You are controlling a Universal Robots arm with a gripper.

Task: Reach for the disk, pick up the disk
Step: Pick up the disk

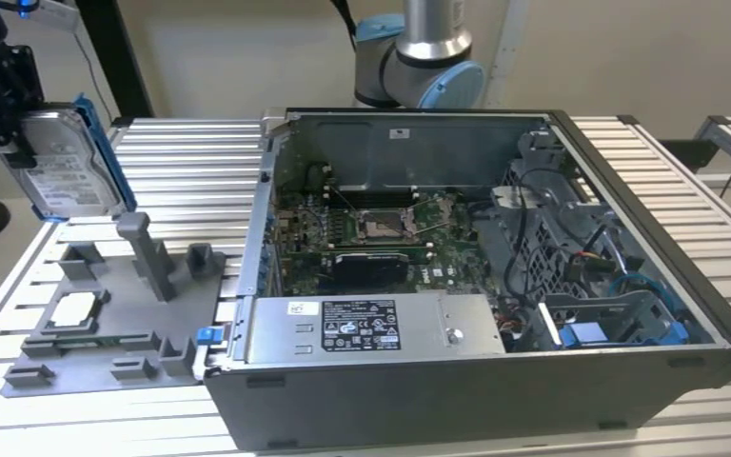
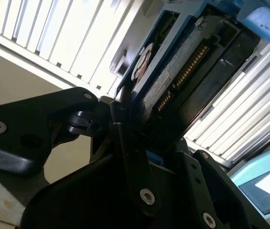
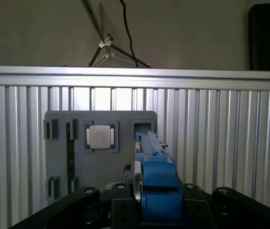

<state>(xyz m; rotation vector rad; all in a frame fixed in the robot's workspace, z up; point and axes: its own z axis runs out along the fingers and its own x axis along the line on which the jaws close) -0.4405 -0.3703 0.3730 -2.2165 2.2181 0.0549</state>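
- Slatted metal table (image 1: 187,152): carries everything listed below.
- Open computer case (image 1: 467,381): on the exterior view's right, motherboard exposed.
- Grey fixture plate (image 1: 111,333): flat on the table, just beside the case, toward the exterior view's left.
- Gripper (image 1: 10,119): black, aloft above the fixture plate, fingers clamped on the disk.
- Disk (image 1: 68,176): silver-grey, white label, blue frame; held on edge, clear of the plate.
- Square silver chip (image 1: 76,309): seated in a plate pocket.

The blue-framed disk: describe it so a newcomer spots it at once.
Find the open grey computer case. Toward the exterior view's left, near the grey fixture tray, the black gripper holds the disk upright. Nothing nearby shares its flat silver-grey metal body, white label and blue frame.
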